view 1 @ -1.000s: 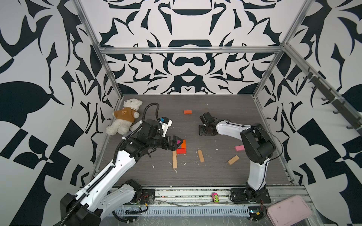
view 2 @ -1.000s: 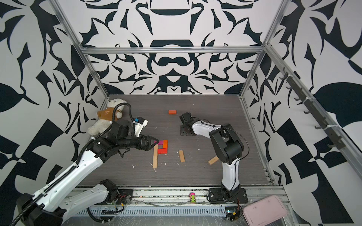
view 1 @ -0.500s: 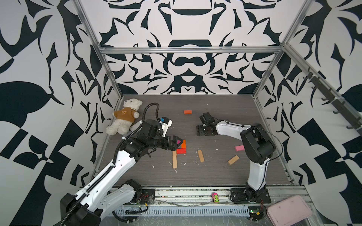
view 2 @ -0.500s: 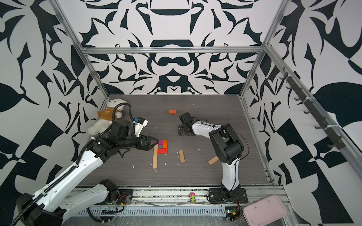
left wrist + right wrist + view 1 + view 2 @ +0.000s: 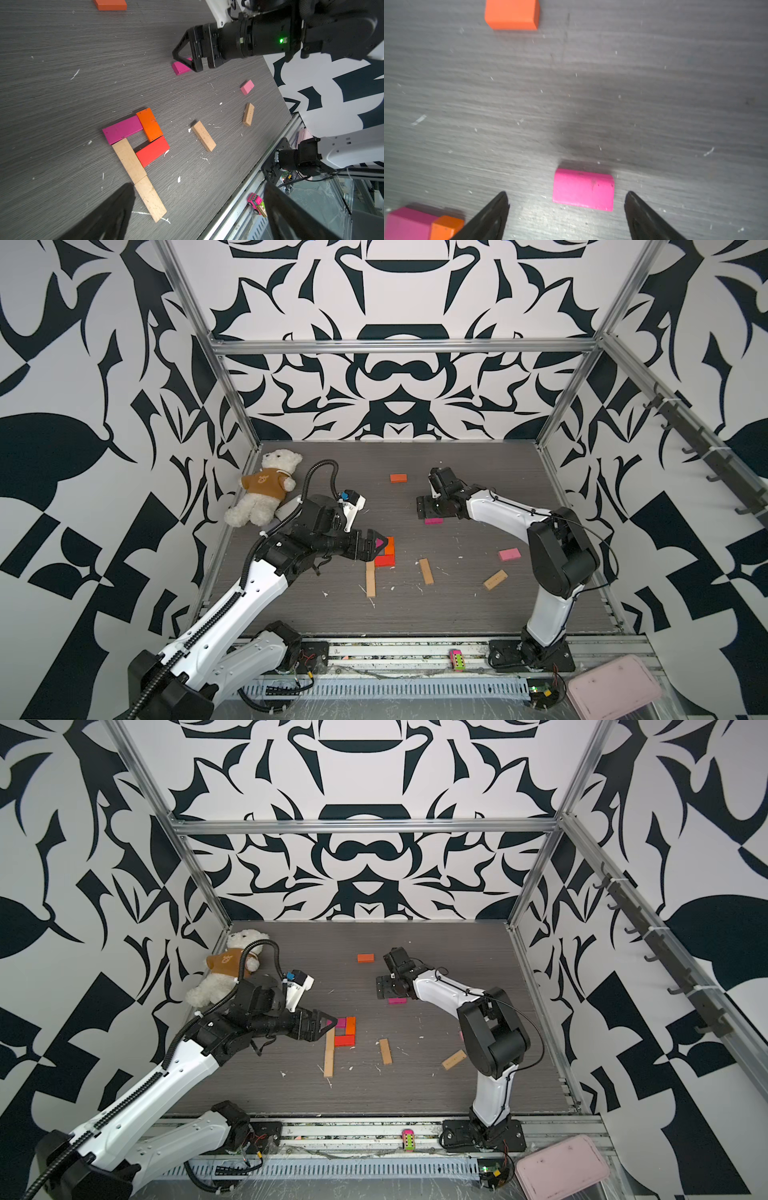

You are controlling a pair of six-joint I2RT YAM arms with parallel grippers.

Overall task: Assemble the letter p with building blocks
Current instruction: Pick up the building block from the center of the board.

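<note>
Right wrist view: right fingers (image 5: 494, 216) apart before the magenta block (image 5: 583, 189); likely light, stiff, slick, so pinch its sides. Left fingers (image 5: 108, 218) apart.

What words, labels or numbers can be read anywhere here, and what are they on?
No text here can be read.
Pale print on the shirt of the teddy: too small to read.
Faint dark marks on the rightmost tan block in both top views: too blurred to read.
</note>
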